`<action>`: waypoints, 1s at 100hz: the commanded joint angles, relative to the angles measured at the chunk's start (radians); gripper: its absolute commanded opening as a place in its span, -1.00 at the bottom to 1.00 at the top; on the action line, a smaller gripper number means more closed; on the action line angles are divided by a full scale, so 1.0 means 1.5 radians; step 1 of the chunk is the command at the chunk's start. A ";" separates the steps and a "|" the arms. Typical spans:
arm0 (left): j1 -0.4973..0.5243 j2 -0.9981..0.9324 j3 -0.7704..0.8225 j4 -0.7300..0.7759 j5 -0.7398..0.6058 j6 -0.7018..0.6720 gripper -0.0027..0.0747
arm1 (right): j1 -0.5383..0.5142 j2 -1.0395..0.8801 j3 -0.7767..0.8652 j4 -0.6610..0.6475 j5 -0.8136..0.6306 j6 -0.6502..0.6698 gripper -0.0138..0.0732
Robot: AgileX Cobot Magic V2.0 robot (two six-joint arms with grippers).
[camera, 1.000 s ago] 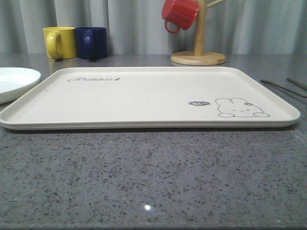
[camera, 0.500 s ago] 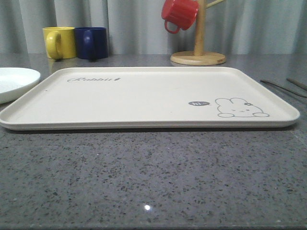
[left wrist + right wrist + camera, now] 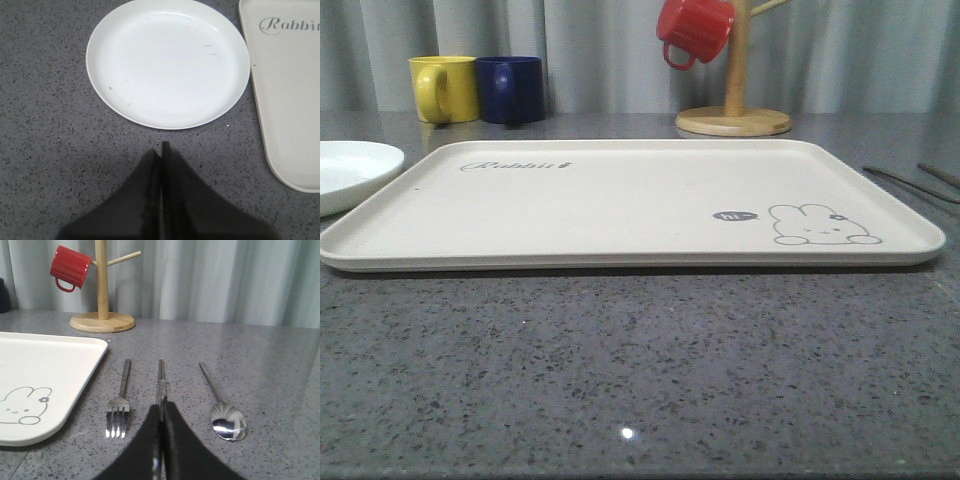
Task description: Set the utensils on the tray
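1. Front view: big flat cream tray [image 3: 620,200] lies bare on the grey speckled table [image 3: 640,370].
2. Left black gripper [image 3: 161,150] is pressed together near the round white plate [image 3: 167,60].
3. Right black gripper [image 3: 161,412] is pressed together over the flat silver knife [image 3: 161,377]. At 9 o'clock lies the silver fork [image 3: 120,407], at 3 o'clock the silver spoon [image 3: 225,422], all beside the tray.

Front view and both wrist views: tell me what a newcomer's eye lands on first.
The big cream tray with its rabbit drawing sits mid-table, nothing on it. To its right on the grey counter, the fork, knife and spoon lie side by side, with the shut right hand just over the knife's near end. Behind, a red mug hangs on a wooden mug tree.
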 commanded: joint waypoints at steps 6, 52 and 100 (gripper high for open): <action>-0.004 0.034 -0.040 -0.005 -0.033 0.000 -0.95 | 0.002 -0.001 -0.001 -0.004 -0.052 -0.007 -0.84; 0.002 0.044 -0.043 -0.006 -0.042 -0.006 0.36 | 0.002 -0.001 -0.001 -0.004 -0.052 -0.007 -0.84; 0.161 0.333 -0.227 -0.098 -0.027 0.067 0.36 | 0.002 -0.001 -0.001 -0.004 -0.052 -0.007 -0.84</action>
